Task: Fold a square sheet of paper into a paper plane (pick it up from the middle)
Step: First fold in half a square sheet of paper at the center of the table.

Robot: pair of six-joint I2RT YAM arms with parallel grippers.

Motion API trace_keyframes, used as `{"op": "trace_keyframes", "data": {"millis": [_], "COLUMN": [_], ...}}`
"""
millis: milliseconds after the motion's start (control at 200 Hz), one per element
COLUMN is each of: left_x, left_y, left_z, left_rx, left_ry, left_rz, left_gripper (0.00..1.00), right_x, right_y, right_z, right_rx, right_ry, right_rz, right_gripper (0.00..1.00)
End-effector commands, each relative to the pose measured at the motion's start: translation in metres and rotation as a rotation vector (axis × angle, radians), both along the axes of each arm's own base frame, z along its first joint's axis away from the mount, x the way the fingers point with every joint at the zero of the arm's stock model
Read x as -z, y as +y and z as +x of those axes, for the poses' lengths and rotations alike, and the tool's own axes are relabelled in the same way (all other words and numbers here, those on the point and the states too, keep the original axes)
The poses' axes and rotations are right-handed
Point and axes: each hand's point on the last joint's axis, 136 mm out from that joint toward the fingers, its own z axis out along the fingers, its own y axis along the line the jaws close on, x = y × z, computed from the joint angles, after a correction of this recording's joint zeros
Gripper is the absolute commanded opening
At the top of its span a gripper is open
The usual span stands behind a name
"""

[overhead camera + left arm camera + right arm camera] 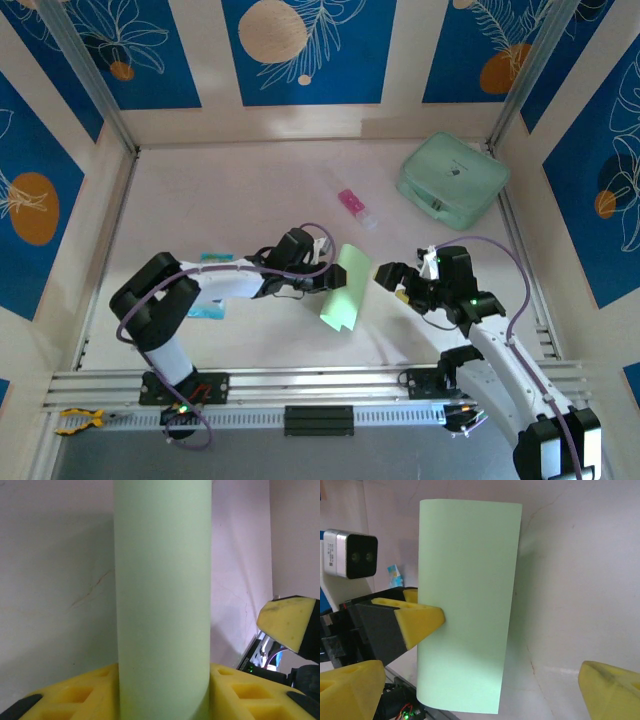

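Right wrist view: the thin, pale lime-green square sheet of paper [467, 605] is curled over into a smooth matte loop with no sharp crease. It stands upright above the pale counter [250, 180], pinched in the partly closed jaws of the left gripper [325, 268]. The right gripper [388, 277] faces it, jaws spread wide and holding nothing. The sheet is probably featherlight, floppy and easily crumpled, so a gentle pinch on a free edge looks safest.

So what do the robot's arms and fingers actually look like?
The left arm and right arm are white links with black joints, each with a lilac cable looping alongside. The fingers are yellow wedges with square hollows, on black backing. A silvery box with two lenses sits on the left wrist, and small green lights glow on the arms.
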Motion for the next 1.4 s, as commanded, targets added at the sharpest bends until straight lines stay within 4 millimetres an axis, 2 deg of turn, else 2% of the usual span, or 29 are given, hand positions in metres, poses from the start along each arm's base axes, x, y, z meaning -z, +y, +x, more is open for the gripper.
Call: {"op": "trace_keyframes", "data": {"millis": [0, 130, 260, 395, 585, 760, 950, 1055, 1205, 1395], "left_x": [0.005, 0.013, 0.019, 0.024, 0.026, 0.029, 0.036, 0.039, 0.043, 0.048], "left_y": [0.004, 0.011, 0.012, 0.014, 0.01, 0.009, 0.005, 0.009, 0.011, 0.015], "left_z": [0.002, 0.007, 0.011, 0.012, 0.01, 0.008, 0.006, 0.006, 0.005, 0.005], "left_rx": [-0.034, -0.105, -0.145, -0.173, -0.157, -0.149, -0.133, -0.135, -0.125, -0.131], "left_ry": [0.028, 0.035, 0.046, 0.058, 0.07, 0.076, 0.092, 0.093, 0.089, 0.091], "left_rz": [-0.015, -0.011, -0.021, -0.029, -0.034, -0.021, -0.004, 0.017, 0.054, 0.074], "left_gripper": [0.45, 0.45, 0.44, 0.45, 0.45, 0.45, 0.45, 0.45, 0.46, 0.47], "right_x": [-0.012, -0.015, -0.005, -0.003, 0.006, 0.024, 0.028, 0.032, 0.029, 0.044], "right_y": [0.007, 0.019, 0.023, 0.029, 0.026, 0.019, 0.02, 0.015, 0.019, 0.021], "right_z": [0.0, -0.002, -0.002, -0.002, -0.002, -0.001, 0.002, 0.003, 0.003, 0.0], "right_rx": [-0.041, -0.103, -0.119, -0.156, -0.139, -0.101, -0.094, -0.071, -0.082, -0.091], "right_ry": [-0.028, -0.019, 0.029, 0.044, 0.063, 0.149, 0.158, 0.169, 0.152, 0.155], "right_rz": [0.037, 0.094, 0.069, 0.058, 0.024, -0.039, -0.051, -0.081, -0.072, -0.151], "right_gripper": [0.99, 0.99, 0.99, 0.98, 0.98, 0.96, 0.97, 0.99, 0.99, 0.99]}}
